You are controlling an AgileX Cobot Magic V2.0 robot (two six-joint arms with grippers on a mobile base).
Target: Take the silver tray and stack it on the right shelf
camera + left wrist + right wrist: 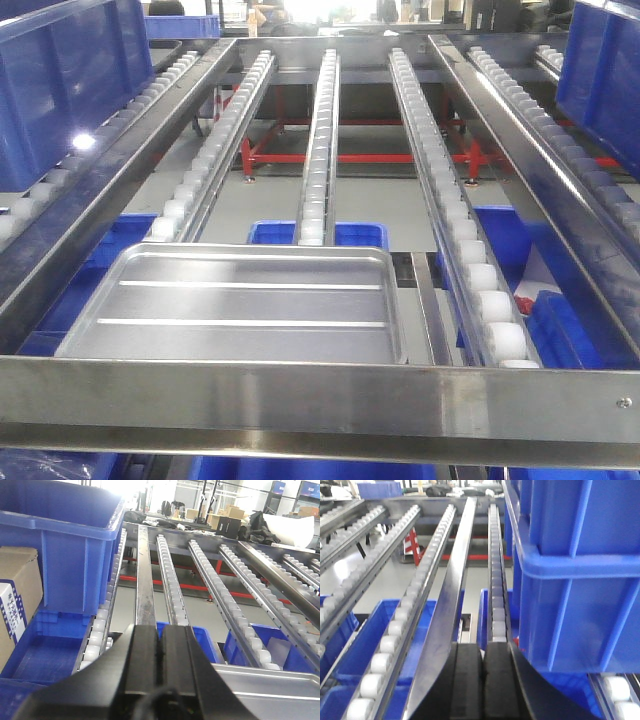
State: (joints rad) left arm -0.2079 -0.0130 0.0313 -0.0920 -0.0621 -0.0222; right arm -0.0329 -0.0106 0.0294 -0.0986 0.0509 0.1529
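Observation:
The silver tray (240, 305) lies flat on the roller rails (318, 150), just behind the wide steel front bar (300, 400). Two raised ridges run along its bottom. In the left wrist view one corner of the silver tray (270, 690) shows at the lower right, to the right of my left gripper (160, 630), which is shut with nothing between its fingers. My right gripper (483, 647) is also shut and empty, above a steel rail (450, 595) and a roller track (495, 580). Neither gripper shows in the front view.
Blue bins stand on the rack at the left (60, 80) and at the right (600, 70). More blue bins (318, 234) sit on the level below. A cardboard box (17, 595) is at the far left. The right blue bin (570, 570) stands close beside my right gripper.

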